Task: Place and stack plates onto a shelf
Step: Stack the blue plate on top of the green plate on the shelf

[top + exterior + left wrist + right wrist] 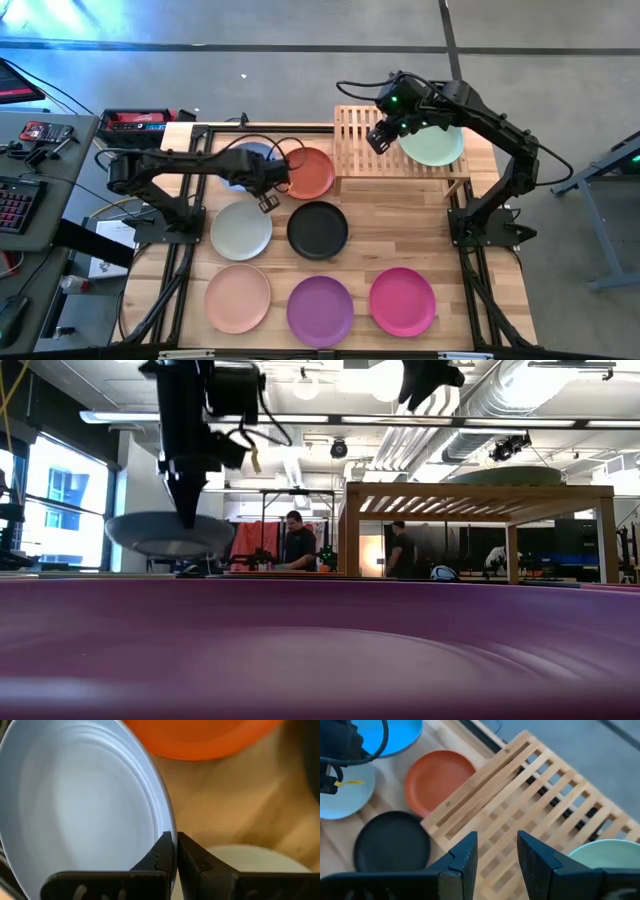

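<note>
My left gripper [267, 196] is shut on the light blue plate [243, 160], which shows large in the left wrist view [75, 805]. My right gripper [497, 852] is open and holds nothing; it hangs above the bamboo shelf [372, 155], beside the sage green plate [434, 146] that lies flat on the slats. The orange-red [310, 173], pale grey-green [240, 231], black [318, 230], peach [238, 298], purple [320, 311] and magenta [402, 302] plates lie flat on the table. My left gripper pinches the light blue plate's rim [171, 832] between its two fingers, at the edge nearest the pale grey-green plate. The fingers [188, 510] come from above, pointing down. The plate [170, 534] hangs about level under them, lifted clear of the table.
The shelf's left half [520, 795] shows bare slats under my right gripper. The shelf stands on legs [349, 535] at the table's far right. The purple plate [320, 650] fills the foreground of the low view. People stand in the room behind the table.
</note>
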`<move>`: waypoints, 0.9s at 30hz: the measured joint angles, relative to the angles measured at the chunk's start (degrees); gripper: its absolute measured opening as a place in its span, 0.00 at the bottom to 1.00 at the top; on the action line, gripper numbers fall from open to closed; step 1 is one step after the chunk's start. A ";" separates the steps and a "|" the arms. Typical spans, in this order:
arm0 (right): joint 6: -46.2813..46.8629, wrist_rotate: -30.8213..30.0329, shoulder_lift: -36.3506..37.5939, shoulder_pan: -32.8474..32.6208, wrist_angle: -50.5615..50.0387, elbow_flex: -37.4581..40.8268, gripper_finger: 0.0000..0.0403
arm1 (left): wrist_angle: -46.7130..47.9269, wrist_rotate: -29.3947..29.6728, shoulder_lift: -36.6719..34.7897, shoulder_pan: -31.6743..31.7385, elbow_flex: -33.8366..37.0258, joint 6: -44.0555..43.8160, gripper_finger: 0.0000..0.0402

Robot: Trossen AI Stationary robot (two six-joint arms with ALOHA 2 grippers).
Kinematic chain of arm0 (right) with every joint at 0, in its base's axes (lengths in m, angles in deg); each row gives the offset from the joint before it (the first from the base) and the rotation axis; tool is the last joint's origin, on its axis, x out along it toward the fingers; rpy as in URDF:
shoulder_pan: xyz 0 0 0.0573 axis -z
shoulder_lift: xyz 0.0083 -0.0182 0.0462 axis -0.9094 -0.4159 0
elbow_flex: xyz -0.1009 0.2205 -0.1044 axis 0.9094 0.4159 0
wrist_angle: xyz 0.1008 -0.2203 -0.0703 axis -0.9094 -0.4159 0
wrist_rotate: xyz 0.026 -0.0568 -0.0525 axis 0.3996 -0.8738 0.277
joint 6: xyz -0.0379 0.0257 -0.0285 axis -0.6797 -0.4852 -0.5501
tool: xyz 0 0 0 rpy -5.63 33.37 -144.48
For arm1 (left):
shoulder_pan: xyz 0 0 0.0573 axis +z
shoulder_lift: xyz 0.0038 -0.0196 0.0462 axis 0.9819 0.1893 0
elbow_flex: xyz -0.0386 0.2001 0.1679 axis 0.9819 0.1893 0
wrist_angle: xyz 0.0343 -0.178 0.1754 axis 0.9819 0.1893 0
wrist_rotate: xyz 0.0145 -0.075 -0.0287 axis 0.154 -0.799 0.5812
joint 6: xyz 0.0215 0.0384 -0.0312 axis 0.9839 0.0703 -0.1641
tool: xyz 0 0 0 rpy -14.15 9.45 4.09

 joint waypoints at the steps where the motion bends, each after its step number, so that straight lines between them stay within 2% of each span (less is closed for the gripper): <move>1: 0.77 0.48 0.00 0.00 0.00 0.00 0.28 | 1.07 0.14 -0.01 -0.91 -0.90 0.85 0.00; 8: 3.38 1.03 0.00 0.00 -0.02 0.00 0.28 | 7.41 3.01 -0.04 -8.19 -5.98 8.89 0.00; 15: 10.21 2.61 0.00 -0.60 -0.02 0.00 0.28 | 7.65 5.61 -0.04 -15.74 -11.83 19.26 0.00; 27: 23.65 1.37 -0.33 -7.63 0.00 0.00 0.28 | 7.16 11.03 -0.04 -23.34 -20.45 39.82 0.00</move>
